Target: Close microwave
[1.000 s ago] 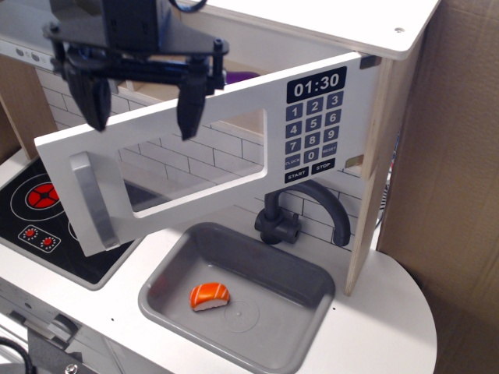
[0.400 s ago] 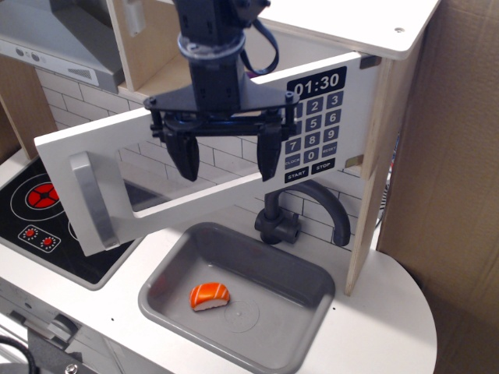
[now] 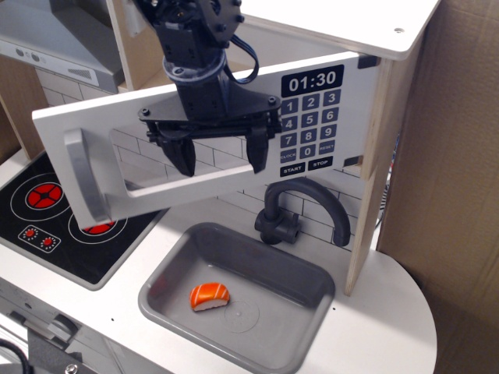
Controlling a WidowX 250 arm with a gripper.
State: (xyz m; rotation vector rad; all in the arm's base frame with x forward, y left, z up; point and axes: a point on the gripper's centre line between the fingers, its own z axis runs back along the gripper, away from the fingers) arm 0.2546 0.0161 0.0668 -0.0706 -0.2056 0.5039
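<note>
The microwave's white door (image 3: 62, 125) stands open, hinged at the right, with its grey bar handle (image 3: 78, 175) at the left end and the black keypad (image 3: 312, 113) reading 01:30 at the right. The pale plywood cavity (image 3: 148, 54) shows behind it at the upper left. My gripper (image 3: 221, 156) is open, fingers pointing down, in front of the door's outer face over the clear window. One fingertip (image 3: 185, 158) is left of the window's middle and the other is to its right. It holds nothing.
A grey sink (image 3: 312, 312) below holds an orange sushi piece (image 3: 209, 296). A dark faucet (image 3: 300, 210) rises just under the door. A black stove top (image 3: 47, 210) lies at the left, a grey range hood (image 3: 54, 39) above it. A cardboard wall (image 3: 452, 195) is on the right.
My gripper came from above the door's left end down to the middle of its outer face. The door has swung a little back toward the cavity, its handle end moving up and left.
</note>
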